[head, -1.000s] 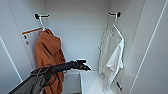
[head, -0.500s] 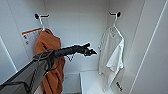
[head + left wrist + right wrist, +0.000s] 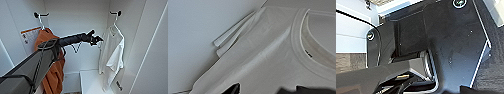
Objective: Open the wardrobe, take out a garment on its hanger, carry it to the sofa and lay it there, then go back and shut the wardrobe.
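Observation:
The wardrobe (image 3: 75, 15) stands open, and I look into its white inside. The white garment (image 3: 112, 50) hangs limp at the right on its thin white hanger (image 3: 115, 20), which is hooked over a black peg. My left arm reaches in from the lower left. My left gripper (image 3: 97, 40) is open at the garment's left shoulder, right at the cloth. In the left wrist view the garment (image 3: 268, 50) is very close, with its collar and shoulder seam showing and two dark fingertips (image 3: 234, 88) spread apart at the edge.
A rust-orange garment (image 3: 52, 72) hangs from the left peg, partly behind my left arm. A paper sheet with an orange strip (image 3: 28, 36) is on the left wall. A low white shelf (image 3: 92, 80) sits below. The open door panel (image 3: 152, 50) bounds the right side.
My left arm has stretched further right and forward, its gripper rising from low between the garments to the white garment's shoulder. Both garments hang as before.

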Tool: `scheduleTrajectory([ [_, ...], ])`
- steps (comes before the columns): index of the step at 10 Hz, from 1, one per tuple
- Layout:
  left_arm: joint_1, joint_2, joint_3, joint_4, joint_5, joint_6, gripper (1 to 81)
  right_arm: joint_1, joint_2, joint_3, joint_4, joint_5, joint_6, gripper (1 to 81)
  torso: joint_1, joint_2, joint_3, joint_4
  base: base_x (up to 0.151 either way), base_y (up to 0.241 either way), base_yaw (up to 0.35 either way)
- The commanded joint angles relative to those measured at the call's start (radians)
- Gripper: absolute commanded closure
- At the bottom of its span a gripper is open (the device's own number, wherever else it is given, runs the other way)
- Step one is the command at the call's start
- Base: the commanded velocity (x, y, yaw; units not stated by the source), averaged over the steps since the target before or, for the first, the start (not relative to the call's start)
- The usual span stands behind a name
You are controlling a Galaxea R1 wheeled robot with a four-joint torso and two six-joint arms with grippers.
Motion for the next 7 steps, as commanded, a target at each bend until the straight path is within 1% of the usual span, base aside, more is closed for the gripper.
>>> scheduleTrajectory([
  [1,-0.272,0.043,-0.054,-0.062,-0.017,-0.012,1.0,0.04,0.008,0.009,-0.001,-0.041,0.003,1.0,0.0,0.0,0.002,0.0,0.0,0.0,0.0],
  [2,-0.304,0.055,-0.068,-0.097,-0.018,-0.012,1.0,0.039,0.008,0.009,-0.001,-0.041,0.003,1.0,0.0,0.0,-0.022,0.0,0.0,0.0,0.0],
  [4,-0.344,0.07,-0.082,-0.177,-0.023,-0.012,1.0,0.037,0.008,0.009,-0.001,-0.041,0.003,1.0,0.001,0.001,-0.044,0.0,0.0,0.0,0.0],
  [5,-0.355,0.073,-0.082,-0.193,-0.038,-0.012,1.0,0.035,0.008,0.009,-0.001,-0.041,0.003,1.0,0.001,0.001,-0.045,-0.021,0.0,0.0,0.0],
  [6,-0.355,0.074,-0.074,-0.2,-0.041,-0.012,1.0,0.034,0.008,0.009,-0.001,-0.041,0.003,1.0,0.001,0.001,-0.045,-0.065,0.0,0.0,0.0],
  [7,-0.355,0.066,-0.045,-0.199,-0.043,-0.012,1.0,0.032,0.008,0.009,-0.001,-0.041,0.003,1.0,0.001,0.001,-0.044,-0.01,0.0,0.0,0.0],
])
